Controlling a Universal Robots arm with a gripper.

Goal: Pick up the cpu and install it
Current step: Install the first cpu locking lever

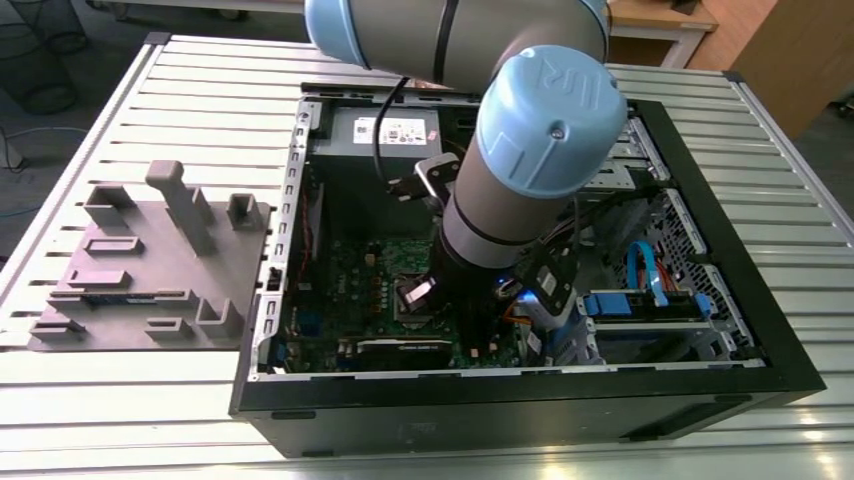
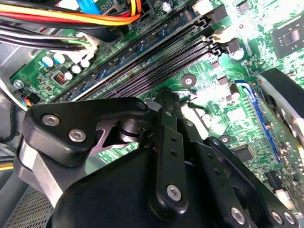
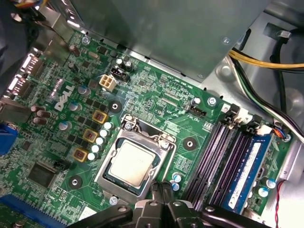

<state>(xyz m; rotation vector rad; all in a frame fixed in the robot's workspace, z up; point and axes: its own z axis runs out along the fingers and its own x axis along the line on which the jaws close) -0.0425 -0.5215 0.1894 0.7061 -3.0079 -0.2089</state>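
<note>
Workshop: open computer case (image 1: 534,400) on slatted metal bench (image 1: 200,110)

Slatted metal table (image 1: 174,80), wooden furniture (image 1: 774,50) behind

The cpu (image 3: 130,164) has a dull silvery metal top inside a shinier bare-metal socket frame (image 3: 135,161) on the glossy green motherboard (image 3: 156,102), while the gripper (image 2: 166,102) is matt black metal, the moulded tray (image 1: 147,265) matt grey plastic, and the table (image 1: 214,95) ribbed pale metal.
</note>
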